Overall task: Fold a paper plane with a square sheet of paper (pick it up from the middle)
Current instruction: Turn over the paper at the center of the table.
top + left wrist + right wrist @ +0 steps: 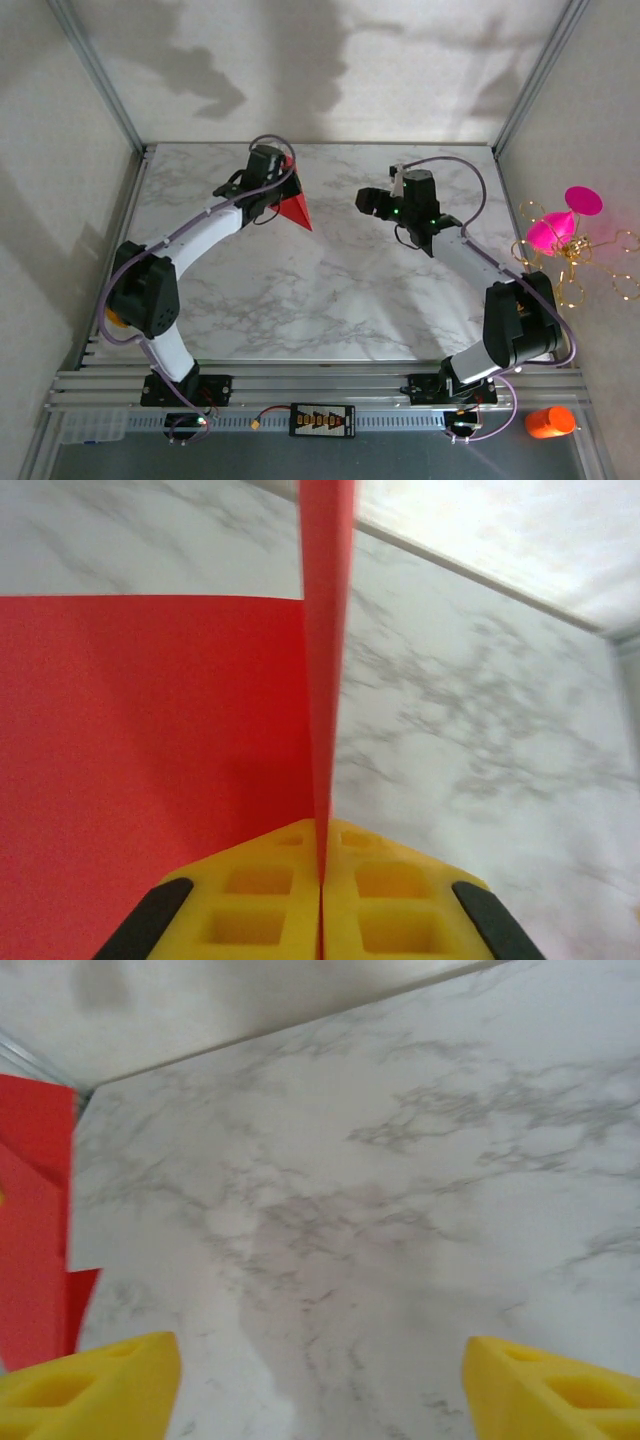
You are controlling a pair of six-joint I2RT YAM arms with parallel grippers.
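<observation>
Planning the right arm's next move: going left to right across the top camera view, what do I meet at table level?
The left gripper shut on the square sheet of paper → the open right gripper → the magenta cone ornament, past the table's right edge.

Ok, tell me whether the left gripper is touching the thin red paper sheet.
Touching. In the left wrist view the left gripper has its jaws shut on the red paper sheet.

Overhead and close wrist views, common table (330, 300)
</observation>
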